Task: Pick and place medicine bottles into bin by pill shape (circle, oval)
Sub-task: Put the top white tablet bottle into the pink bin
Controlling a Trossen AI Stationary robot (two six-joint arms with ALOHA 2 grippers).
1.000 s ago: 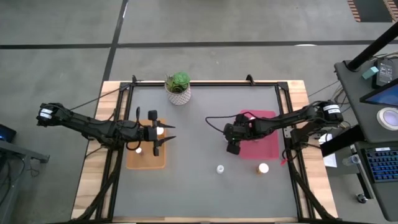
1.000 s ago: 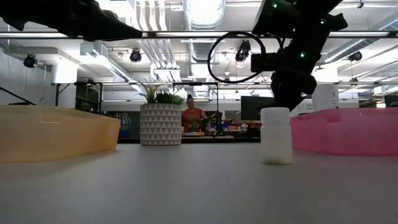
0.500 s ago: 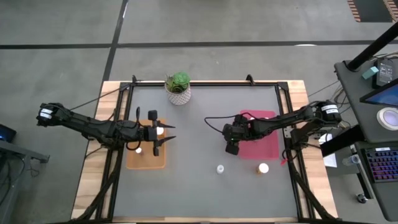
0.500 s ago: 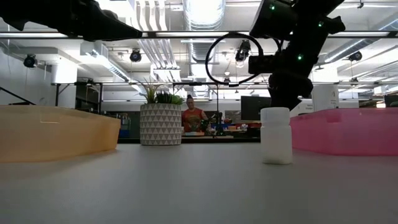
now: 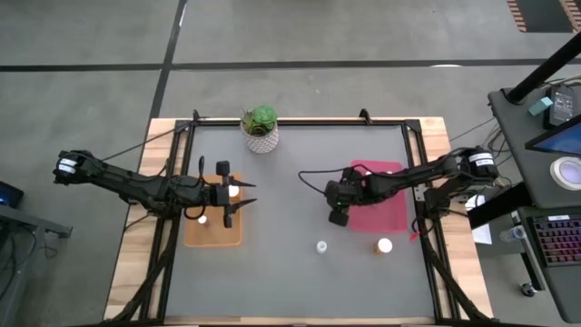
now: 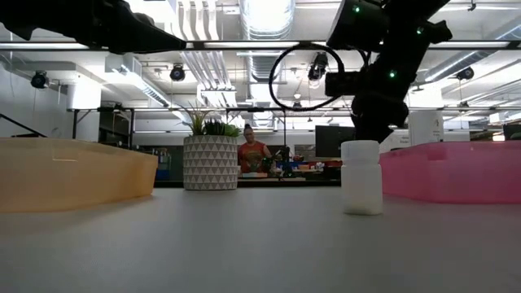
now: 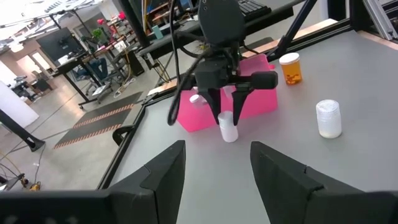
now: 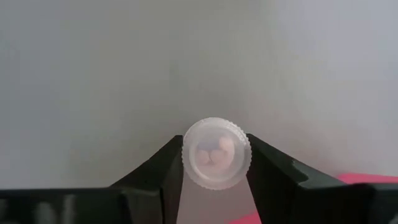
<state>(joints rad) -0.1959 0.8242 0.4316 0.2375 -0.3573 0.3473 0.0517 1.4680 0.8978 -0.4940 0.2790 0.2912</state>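
A slim whitish medicine bottle [image 8: 216,153] with a ribbed white cap stands upright on the grey table beside the pink bin [image 5: 377,207]. My right gripper [image 8: 216,163] is shut on it; in the high view that gripper [image 5: 338,216] hides the bottle. The left wrist view shows the same bottle [image 7: 227,127] between those fingers. My left gripper [image 5: 238,202] hangs open over the orange bin [image 5: 213,234], which holds two white-capped bottles [image 5: 234,192] [image 5: 202,218]. On the table stand a whitish bottle [image 5: 321,246] and an orange bottle [image 5: 385,245]. My right gripper pinches the bottle between its two fingers [image 8: 155,177], which meet opposite sides of the ribbed cap [image 8: 186,155]. The fingers come slanting down from above. The bottle is upright, and its base [image 7: 229,138] rests on the table.
A potted green plant [image 5: 261,127] stands at the table's far edge. The low view shows the loose whitish bottle [image 6: 361,177] in front of my right arm, with the pink bin [image 6: 456,171] beside it. A person sits in the room beyond.
My right gripper has stayed over the bottle by the pink bin, and its fingers look closer together in the high view than a second ago. The loose bottles have not moved.
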